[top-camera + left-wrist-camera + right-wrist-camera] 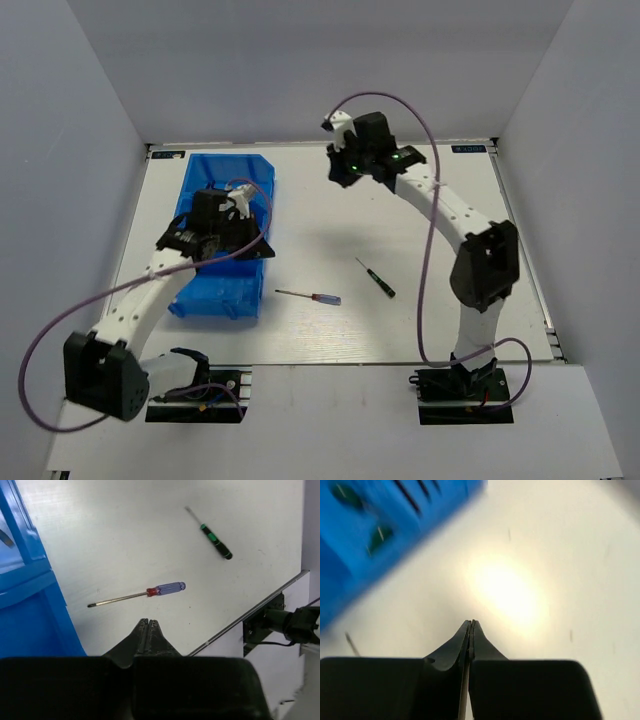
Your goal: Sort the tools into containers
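The blue container (225, 290) stands at the table's left. My left gripper (255, 245) hovers over its right side, shut and empty (148, 622). A blue-handled screwdriver (310, 296) (145, 593) and a black-green-handled screwdriver (377, 277) (212, 536) lie on the white table, right of the container. Near the back middle, my right gripper (345, 170) is raised, shut on nothing (471, 623). Its blurred view shows the container (350, 565) holding green-handled tools (380, 535) and dark thin keys (412, 495).
Purple cables (430, 250) loop from both arms. The right arm's base (280, 625) sits past the table's near edge. Grey walls close in the table on three sides.
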Motion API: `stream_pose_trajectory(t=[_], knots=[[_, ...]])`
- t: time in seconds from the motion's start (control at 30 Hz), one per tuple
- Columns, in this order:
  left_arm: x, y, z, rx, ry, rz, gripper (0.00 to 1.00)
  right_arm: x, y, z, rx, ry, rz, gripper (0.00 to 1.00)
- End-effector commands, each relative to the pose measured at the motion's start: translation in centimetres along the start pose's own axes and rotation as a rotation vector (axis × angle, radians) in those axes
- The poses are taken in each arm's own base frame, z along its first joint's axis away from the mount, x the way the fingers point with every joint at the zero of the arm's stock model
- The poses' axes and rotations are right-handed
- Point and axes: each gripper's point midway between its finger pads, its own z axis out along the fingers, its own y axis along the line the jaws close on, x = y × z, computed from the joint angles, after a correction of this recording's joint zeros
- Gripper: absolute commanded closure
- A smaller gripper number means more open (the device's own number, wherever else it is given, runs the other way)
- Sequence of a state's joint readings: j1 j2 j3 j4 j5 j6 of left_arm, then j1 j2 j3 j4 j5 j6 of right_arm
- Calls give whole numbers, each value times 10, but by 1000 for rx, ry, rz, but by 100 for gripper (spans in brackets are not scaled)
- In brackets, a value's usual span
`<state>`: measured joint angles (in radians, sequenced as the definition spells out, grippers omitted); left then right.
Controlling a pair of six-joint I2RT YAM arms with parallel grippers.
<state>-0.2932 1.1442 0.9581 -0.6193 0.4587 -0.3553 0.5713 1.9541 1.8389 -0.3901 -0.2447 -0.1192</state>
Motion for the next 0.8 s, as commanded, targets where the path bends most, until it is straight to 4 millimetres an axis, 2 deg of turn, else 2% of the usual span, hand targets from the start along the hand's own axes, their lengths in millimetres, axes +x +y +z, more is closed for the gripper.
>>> stream_pose_trajectory(t=[0.0,0.03,0.07,0.1,0.13,0.17,0.2,0.23,0.27,0.3,0.33,0.37,0.4,0.43,0.47,0.5,0.6,0.63,0.73,0.77], knots=[[5,-4,29,-37,71,-158,100,110,-10,-61,66,426,-33,100],[11,-12,37,-49,100,-174,100,133,-11,-84,59,529,13,100],[12,-19,43,-59,112,-228,100,156,-15,-94,65,585,62,93],[6,-18,54,-116,107,-251,98,164,-15,-101,60,602,86,75],[7,-20,59,-158,115,-272,92,161,-13,-114,67,583,92,57],[10,-38,62,-181,135,-299,86,189,-13,-122,67,638,149,40],[10,-33,67,-253,112,-313,72,193,-12,-125,66,635,161,36],[18,-38,77,-274,129,-318,65,190,-8,-131,58,608,165,36],[28,-51,83,-276,140,-314,62,213,0,-136,47,661,198,36],[28,-55,87,-318,114,-366,59,216,2,-138,48,662,205,36],[36,-57,91,-341,121,-389,54,219,5,-140,47,669,229,36],[48,-61,97,-374,130,-395,53,232,10,-142,46,702,260,36],[54,-64,100,-406,131,-479,51,233,12,-142,47,694,270,36],[62,-62,100,-446,144,-519,51,235,11,-143,53,689,278,36],[65,-64,100,-484,152,-553,51,245,17,-147,49,702,294,36],[87,-59,102,-563,209,-565,51,244,14,-144,58,676,291,36],[104,-65,107,-627,216,-629,51,250,19,-146,46,668,311,36],[108,-66,110,-658,215,-675,51,254,20,-147,46,672,321,36],[103,-68,115,-718,157,-710,51,251,18,-145,46,647,329,36],[114,-62,121,-757,174,-704,51,252,18,-145,44,643,332,36]])
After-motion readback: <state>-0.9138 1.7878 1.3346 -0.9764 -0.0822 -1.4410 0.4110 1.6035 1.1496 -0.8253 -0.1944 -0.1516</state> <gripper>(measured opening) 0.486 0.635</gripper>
